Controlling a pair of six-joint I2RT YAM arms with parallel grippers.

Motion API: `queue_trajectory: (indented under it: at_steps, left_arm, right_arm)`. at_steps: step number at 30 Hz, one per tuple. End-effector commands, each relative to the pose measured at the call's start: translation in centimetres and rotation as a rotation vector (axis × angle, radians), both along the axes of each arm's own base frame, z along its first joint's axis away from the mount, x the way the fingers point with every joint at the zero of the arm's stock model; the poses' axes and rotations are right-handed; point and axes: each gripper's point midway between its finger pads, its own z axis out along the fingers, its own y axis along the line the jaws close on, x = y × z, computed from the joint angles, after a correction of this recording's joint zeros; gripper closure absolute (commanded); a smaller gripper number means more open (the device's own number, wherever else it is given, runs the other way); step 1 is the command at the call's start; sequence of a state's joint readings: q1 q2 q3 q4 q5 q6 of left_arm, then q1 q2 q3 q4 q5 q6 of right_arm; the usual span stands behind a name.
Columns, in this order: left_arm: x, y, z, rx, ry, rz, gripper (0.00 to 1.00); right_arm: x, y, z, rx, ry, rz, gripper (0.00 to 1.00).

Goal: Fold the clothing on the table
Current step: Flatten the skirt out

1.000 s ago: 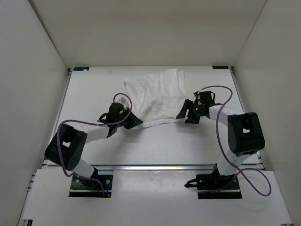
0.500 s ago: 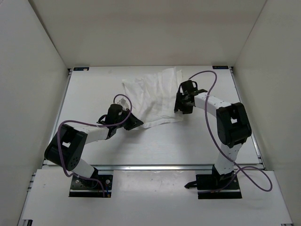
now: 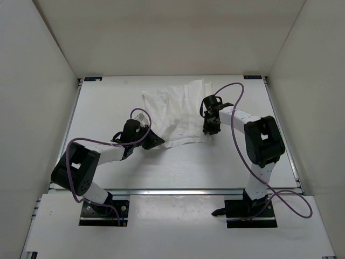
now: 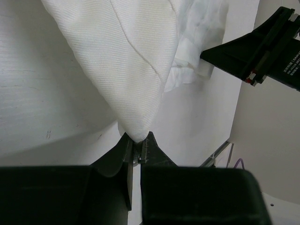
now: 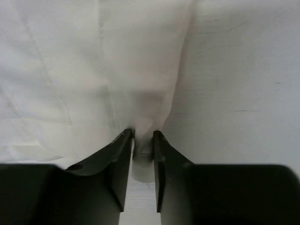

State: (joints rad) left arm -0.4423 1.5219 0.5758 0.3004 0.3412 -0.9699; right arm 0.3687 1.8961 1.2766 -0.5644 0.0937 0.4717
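From here, the table [image 3: 108, 102] has the clothing [image 3: 178, 108] lying rumpled toward twelve o'clock of centre. I can see no clean fold in it, so I judge the folding barely begun. My left gripper [image 4: 138, 142] is nearly closed and pinches the corner at the clothing's seven o'clock. My right gripper [image 5: 142, 137] stands with narrow jaws around the edge at four o'clock, cloth filling the gap. The lift and carry-over are left.

You see the clothing [image 4: 136, 61] as thin white cloth, finely ribbed and matt; under it the table [image 3: 108, 108] is smooth matt white, faintly scuffed.
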Motion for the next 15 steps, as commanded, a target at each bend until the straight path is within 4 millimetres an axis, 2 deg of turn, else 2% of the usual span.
queue_trajectory:
  at_steps: [1, 2, 3, 7, 9, 10, 13, 14, 15]
  left_arm:
    - [0.1, -0.4, 1.9, -0.037, -0.060, -0.013, 1.00]
    - [0.5, -0.4, 2.3, -0.043, -0.066, -0.007, 1.00]
    - [0.4, -0.4, 2.2, -0.040, -0.062, -0.014, 1.00]
    - [1.0, 0.8, 2.4, 0.023, -0.076, 0.001, 1.00]
    - [0.9, 1.6, 2.2, 0.048, -0.077, 0.008, 1.00]
    - [1.0, 1.9, 2.3, 0.052, -0.082, 0.012, 1.00]
    - [0.7, 2.8, 2.1, 0.061, -0.083, 0.023, 1.00]
    - [0.5, 3.1, 1.9, 0.072, -0.082, 0.021, 1.00]
    - [0.1, 3.4, 1.2, 0.084, -0.066, 0.021, 1.00]
  right_arm:
    - [-0.7, -0.2, 1.3, -0.012, -0.024, -0.001, 0.83]
    - [-0.9, -0.4, 1.1, -0.011, -0.021, 0.004, 0.95]
    - [-0.6, 0.1, 1.9, 0.016, -0.038, 0.018, 1.00]
    - [-0.9, 0.2, 4.1, 0.068, -0.075, 0.064, 1.00]
    - [-1.6, -0.2, 4.3, 0.106, -0.072, 0.075, 1.00]
    - [-1.5, 0.3, 5.8, 0.166, -0.117, 0.102, 1.00]
    - [-3.8, -1.1, 5.2, 0.369, -0.106, 0.088, 0.99]
    - [-4.1, -1.1, 6.1, 0.429, -0.123, 0.097, 0.97]
    - [-4.5, -2.2, 5.5, 0.444, -0.116, 0.058, 0.92]
